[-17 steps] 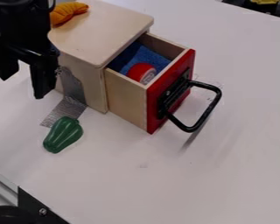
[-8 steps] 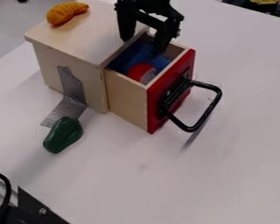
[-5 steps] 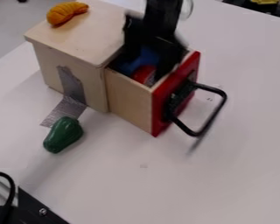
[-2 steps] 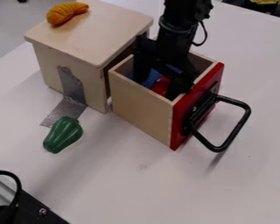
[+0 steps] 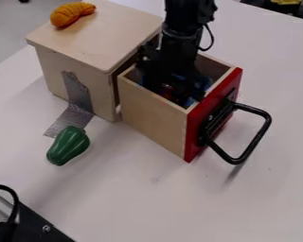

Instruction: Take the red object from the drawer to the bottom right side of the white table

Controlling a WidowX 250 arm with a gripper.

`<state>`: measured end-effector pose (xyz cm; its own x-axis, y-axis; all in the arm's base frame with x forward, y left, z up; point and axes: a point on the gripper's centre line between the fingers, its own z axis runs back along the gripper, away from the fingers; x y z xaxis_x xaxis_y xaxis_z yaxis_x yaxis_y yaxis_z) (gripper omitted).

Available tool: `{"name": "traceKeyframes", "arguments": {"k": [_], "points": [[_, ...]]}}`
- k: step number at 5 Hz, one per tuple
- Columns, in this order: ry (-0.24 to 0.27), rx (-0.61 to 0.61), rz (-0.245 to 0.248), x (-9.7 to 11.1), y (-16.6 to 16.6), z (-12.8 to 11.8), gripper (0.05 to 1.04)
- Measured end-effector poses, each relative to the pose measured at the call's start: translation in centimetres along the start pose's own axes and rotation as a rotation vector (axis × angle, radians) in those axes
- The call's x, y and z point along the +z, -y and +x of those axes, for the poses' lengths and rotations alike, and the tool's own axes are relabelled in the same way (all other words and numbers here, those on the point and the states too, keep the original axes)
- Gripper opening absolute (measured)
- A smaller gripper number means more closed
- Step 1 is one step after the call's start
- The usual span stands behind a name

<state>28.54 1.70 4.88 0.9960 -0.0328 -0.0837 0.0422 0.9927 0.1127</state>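
Tool [image 5: 173, 93] mostly hides red object [image 5: 167, 88]; arm [image 5: 184, 19] cropped.

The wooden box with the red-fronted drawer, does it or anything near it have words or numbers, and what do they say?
No words, numbers or signs can be read.
Light wooden box, red drawer front, green toy pepper: none seen.
Red object inside the drawer: too hidden to tell.

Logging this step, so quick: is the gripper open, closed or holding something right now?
Gripper: down in the drawer, at the red object; open, closed or holding it, cannot be told.
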Motion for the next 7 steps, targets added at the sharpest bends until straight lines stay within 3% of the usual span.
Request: {"name": "traceKeyframes", "arguments": {"k": [2,4,5,6,7], "points": [[-0.017,0.008,-0.034,0.7,-1.3,-1.4,0.521],[0.168,0.012,-0.038,9.7,-3.5,-4.9,0.520],[0.157,0.005,-0.045,10.0,-3.6,-7.9,0.520],[0.077,-0.007,-0.025,7.1,-3.2,-11.5,0.521],[-0.020,0.003,0.006,2.5,-2.5,-14.5,0.521]]}}
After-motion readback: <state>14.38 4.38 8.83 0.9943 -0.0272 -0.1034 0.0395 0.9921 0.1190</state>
